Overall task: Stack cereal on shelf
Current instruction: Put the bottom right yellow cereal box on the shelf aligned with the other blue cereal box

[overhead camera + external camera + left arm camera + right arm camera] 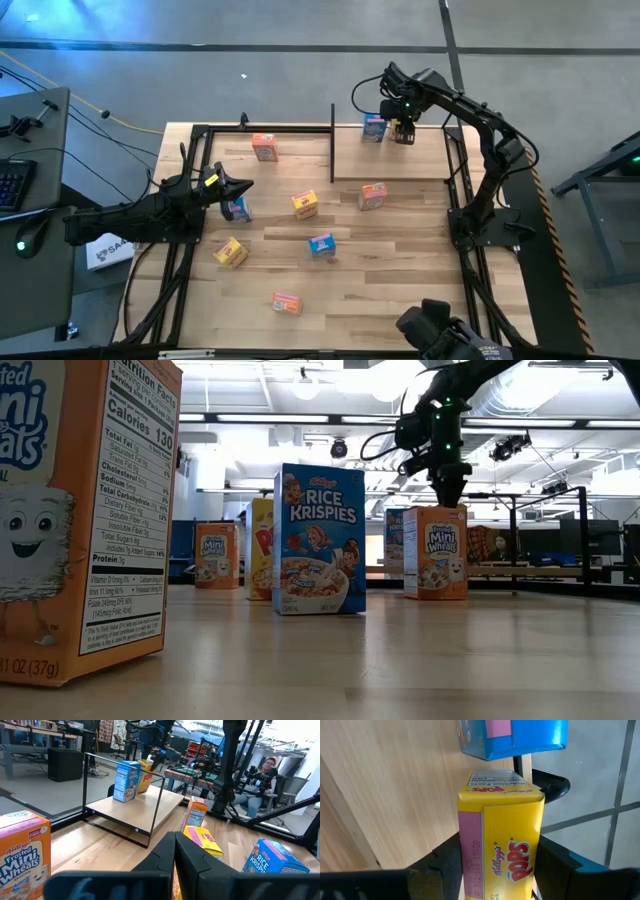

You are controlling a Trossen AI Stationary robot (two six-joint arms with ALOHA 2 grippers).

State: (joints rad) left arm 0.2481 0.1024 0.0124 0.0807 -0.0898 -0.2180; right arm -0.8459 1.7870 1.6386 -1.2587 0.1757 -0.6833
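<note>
Already the right gripper [495, 870] clasps an upright yellow Corn Pops box [501, 840] over the shelf [420, 160], just beside the blue box [373, 127] standing there; left gripper [243, 187], pinched closed, waits far off

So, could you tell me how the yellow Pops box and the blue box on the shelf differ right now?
The yellow Pops box is clamped in the right gripper; the blue box stands free on the shelf. One is yellow with a pink side, the other blue. Both are small cereal boxes at the shelf's far edge.

Glossy printed cardboard cereal boxes [305, 205]; matt light-wood shelf [400, 160].
</note>
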